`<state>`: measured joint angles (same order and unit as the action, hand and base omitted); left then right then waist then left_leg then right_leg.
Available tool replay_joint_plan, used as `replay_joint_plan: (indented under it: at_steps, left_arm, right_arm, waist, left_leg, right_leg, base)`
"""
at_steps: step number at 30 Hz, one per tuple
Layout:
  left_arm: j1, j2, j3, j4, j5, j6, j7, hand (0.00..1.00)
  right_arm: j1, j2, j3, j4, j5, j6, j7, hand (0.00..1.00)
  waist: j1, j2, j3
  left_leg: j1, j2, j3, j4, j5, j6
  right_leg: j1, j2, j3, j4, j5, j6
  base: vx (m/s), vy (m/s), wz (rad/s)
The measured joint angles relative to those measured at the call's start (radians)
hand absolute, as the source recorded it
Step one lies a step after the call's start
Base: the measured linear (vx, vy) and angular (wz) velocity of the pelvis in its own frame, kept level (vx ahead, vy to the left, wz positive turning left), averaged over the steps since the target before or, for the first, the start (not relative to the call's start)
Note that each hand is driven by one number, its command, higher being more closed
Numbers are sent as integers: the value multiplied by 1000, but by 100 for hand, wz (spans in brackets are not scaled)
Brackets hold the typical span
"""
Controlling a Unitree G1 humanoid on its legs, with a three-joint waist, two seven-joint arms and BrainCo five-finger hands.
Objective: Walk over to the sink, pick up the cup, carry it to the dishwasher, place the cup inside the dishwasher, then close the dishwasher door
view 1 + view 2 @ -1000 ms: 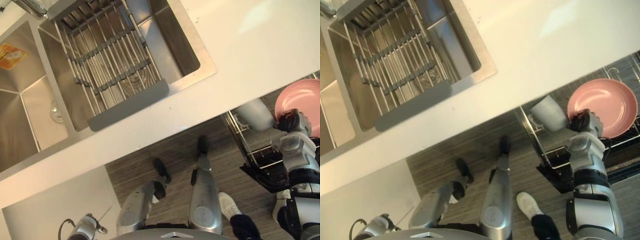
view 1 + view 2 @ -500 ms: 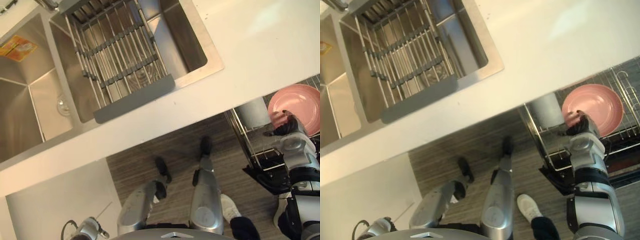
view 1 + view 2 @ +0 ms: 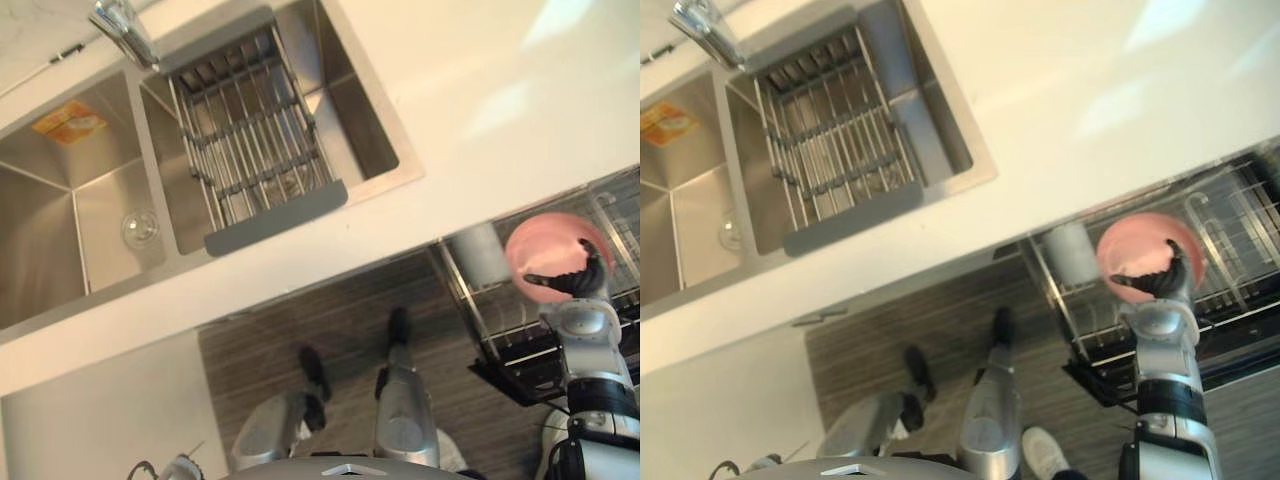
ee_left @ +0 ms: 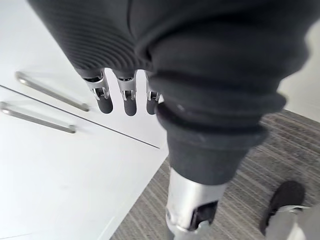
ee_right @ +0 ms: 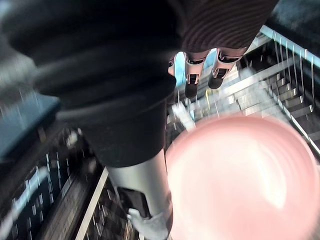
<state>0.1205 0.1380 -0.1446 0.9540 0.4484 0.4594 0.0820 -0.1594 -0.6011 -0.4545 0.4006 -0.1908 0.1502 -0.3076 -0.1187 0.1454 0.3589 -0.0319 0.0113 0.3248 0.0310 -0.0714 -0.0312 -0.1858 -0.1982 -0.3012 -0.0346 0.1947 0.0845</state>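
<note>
Cup (image 3: 480,255) sits in dishwasher rack (image 3: 1230,230), at 10 o'clock of right hand (image 3: 572,280), apart. That hand released, fingers spread above pink bowl (image 3: 530,255). Left hand (image 4: 127,97) relaxed, well away.

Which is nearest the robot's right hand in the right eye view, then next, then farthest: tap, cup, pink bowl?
1. Pink bowl, right by the right hand.
2. Cup, left of the bowl, same rack.
3. Tap, far off by the sink.
</note>
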Motion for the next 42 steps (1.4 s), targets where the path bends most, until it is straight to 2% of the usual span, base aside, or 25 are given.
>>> replay_joint_plan:
  at_steps: [1,3,5,6,9,10,12,13,16,17,18,19,20,22,24,27,28,29,30,31,32,33,34,38,42]
  left_arm:
    - [5,-1,10,-1,7,0,-2,0]
    - [29,0,34,-2,26,12,-7,0]
    - [46,-2,35,-2,27,33,-26,0]
    - [61,-3,37,-2,28,42,-35,0]
    - [80,-9,68,-1,27,69,-58,0]
    - [93,-13,74,1,27,86,-70,0]
    - [98,-14,75,2,26,90,-72,0]
    - [99,-19,78,3,16,98,-73,0]
    - [98,-23,105,22,-21,108,-71,0]
    - [99,-20,109,47,-37,110,-67,0]
    - [99,-21,117,68,-55,110,-63,0]
    - [98,-23,126,79,-55,110,-62,0]
    - [101,-30,147,88,-58,114,-60,0]
    - [101,-39,154,88,-70,116,-41,0]
    - [101,-64,185,81,-72,116,-14,0]
    - [101,-79,188,76,-71,118,17,0]
    - [101,-81,188,70,-71,118,18,0]
    - [102,-80,193,46,-61,119,3,0]
    - [104,-79,201,33,-50,119,-4,0]
    - [114,-71,229,3,-20,115,-42,0]
    - [123,-49,232,-10,3,97,-87,0]
    - [123,-37,232,-12,12,90,-104,0]
    - [121,-1,232,-17,38,61,-150,0]
    - [107,23,229,-18,47,23,-197,0]
    - [94,5,199,8,45,8,-200,0]
  right_arm:
    - [15,10,-34,-32,2,0,-9,0]
    - [81,20,-153,-150,7,-3,-22,0]
    - [119,19,-267,-202,18,-37,-72,0]
    - [127,15,-345,-217,72,-67,-109,0]
    - [171,-8,-483,-219,244,-140,-169,0]
    - [219,-14,-564,-175,381,-204,-198,0]
    - [247,-15,-611,-113,442,-231,-198,0]
    - [283,-14,-654,-12,557,-260,-174,0]
    - [317,-10,-719,195,770,-285,-53,0]
    - [326,3,-753,294,859,-295,14,0]
    - [330,36,-790,365,936,-310,83,0]
    - [331,59,-797,383,963,-312,110,0]
    - [326,117,-806,386,1009,-312,165,0]
    - [311,209,-797,377,1050,-310,225,0]
    - [285,328,-721,333,1070,-301,258,0]
    - [263,451,-598,257,1070,-296,275,0]
    - [262,468,-570,239,1071,-295,274,0]
    - [261,486,-508,208,1071,-292,265,0]
    - [258,491,-480,196,1070,-292,261,0]
    - [241,499,-462,196,1056,-307,210,0]
    - [250,498,-445,193,1047,-304,205,0]
    - [246,498,-418,192,1045,-303,203,0]
    - [250,498,-363,192,1025,-311,196,0]
    - [252,483,-290,203,1026,-334,185,0]
    - [253,459,-178,207,1025,-349,142,0]
  waist:
    - [-3,-13,-11]
    - [-18,-67,-50]
    - [-29,-99,-71]
    - [-45,-115,-82]
    - [-74,-136,-103]
    - [-100,-147,-129]
    - [-113,-156,-143]
    - [-127,-166,-161]
    - [-140,-173,-188]
    - [-143,-177,-202]
    - [-143,-163,-214]
    - [-142,-171,-210]
    - [-134,-160,-211]
    - [-112,-158,-212]
    - [-77,-145,-218]
    - [-39,-123,-217]
    - [-36,-118,-216]
    - [-20,-107,-213]
    - [-6,-103,-211]
    - [20,-98,-211]
    - [27,-92,-210]
    - [29,-84,-212]
    - [30,-84,-202]
    - [30,-79,-197]
    - [30,-74,-194]
  left_leg:
    - [5,3,7,0,-1,-1]
    - [28,13,28,0,-14,-7]
    - [47,16,50,0,-22,-8]
    - [61,16,66,-1,-29,-8]
    - [91,16,98,-8,-41,-8]
    - [104,15,113,-18,-43,-8]
    - [105,15,121,-18,-47,-8]
    - [106,16,131,-20,-52,-8]
    - [120,15,144,-40,-62,-11]
    - [126,15,144,-53,-60,-11]
    - [129,16,143,-55,-58,-13]
    - [131,16,143,-58,-57,-14]
    - [143,14,147,-68,-46,-9]
    - [151,11,146,-74,-42,-9]
    - [156,3,135,-89,-41,-11]
    - [158,13,174,-87,-40,-10]
    - [160,18,193,-86,-36,-14]
    - [163,22,213,-86,-22,-18]
    - [166,19,212,-87,-21,-21]
    - [173,14,212,-87,-19,-18]
    - [178,10,209,-86,-17,-12]
    - [181,8,209,-86,-17,-12]
    - [181,4,205,-87,-17,-11]
    - [170,4,192,-87,-15,-11]
    - [161,11,155,-86,-5,-16]
  right_leg:
    - [4,4,0,3,-4,0]
    - [13,13,15,12,-15,-1]
    - [16,19,28,18,-18,-1]
    - [19,22,44,20,-20,0]
    - [29,28,72,21,-22,3]
    - [29,31,83,22,-26,3]
    - [29,33,91,26,-30,3]
    - [26,34,99,29,-35,2]
    - [25,38,103,31,-41,2]
    - [25,41,101,32,-40,6]
    - [26,42,99,36,-39,7]
    - [26,42,98,40,-39,7]
    - [26,41,99,52,-43,5]
    - [27,37,96,65,-52,3]
    - [28,24,80,81,-63,4]
    - [60,-6,22,83,-80,3]
    - [68,-14,6,85,-83,5]
    - [82,-25,-18,90,-87,7]
    - [86,-28,-21,92,-89,6]
    - [94,-35,-26,96,-91,7]
    - [99,-40,-36,99,-92,8]
    - [100,-42,-36,100,-92,8]
    - [97,-46,-37,105,-93,10]
    - [79,-50,-42,127,-108,26]
    - [74,-53,-71,155,-128,37]
  base:
    - [73,-17,-8]
    - [56,-16,-21]
    - [38,-1,-38]
    - [32,0,-40]
    - [3,9,-37]
    - [-1,6,-27]
    - [-17,4,-20]
    - [-33,3,-19]
    - [-12,3,-17]
    - [0,0,0]
    - [35,7,2]
    - [35,12,-1]
    - [0,0,0]
    - [-5,15,4]
    - [-21,32,20]
    - [1,37,59]
    - [20,58,88]
    - [18,43,61]
    - [12,47,44]
    - [14,43,14]
    - [20,45,6]
    - [44,44,1]
    - [40,26,-2]
    - [52,-4,1]
    - [41,-35,15]
